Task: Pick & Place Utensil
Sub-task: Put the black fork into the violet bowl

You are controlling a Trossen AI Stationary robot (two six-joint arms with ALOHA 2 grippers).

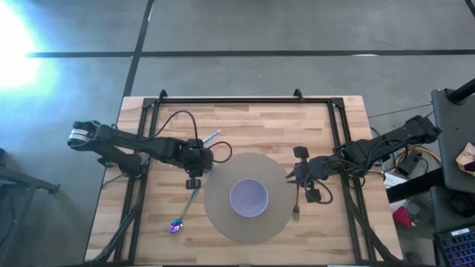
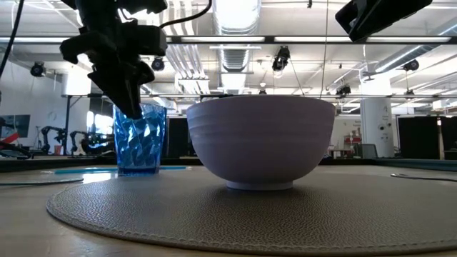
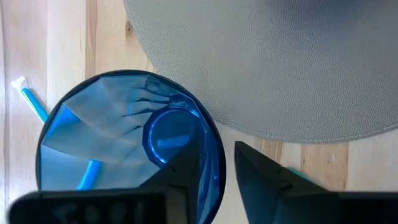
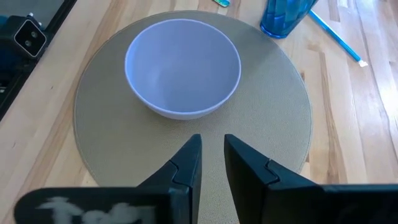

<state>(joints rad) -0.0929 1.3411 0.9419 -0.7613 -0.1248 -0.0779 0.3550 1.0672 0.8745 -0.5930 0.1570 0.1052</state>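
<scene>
The utensil (image 1: 191, 203) looks light, stiff and thin, probably slick metal, so it is best pinched mid-handle, square across. It has a slim teal handle and a purple end, and lies between the mat (image 1: 223, 215) and the tabletop's left edge. Just beyond it, the left gripper (image 3: 214, 152) hangs over the cup (image 3: 93, 124), fingers parted. The right gripper (image 4: 212, 140) is over the mat's right edge, slightly apart, empty.

Grey concrete floor (image 1: 282, 30) with dark seam lines, bright glare patch (image 1: 11, 52) at left. Wooden plank table (image 1: 245, 122) in black frame. Beyond: open ceiling with ducts (image 2: 235, 28), strip lights, white column (image 2: 376, 125), dark desk (image 1: 454, 133) at right.
</scene>
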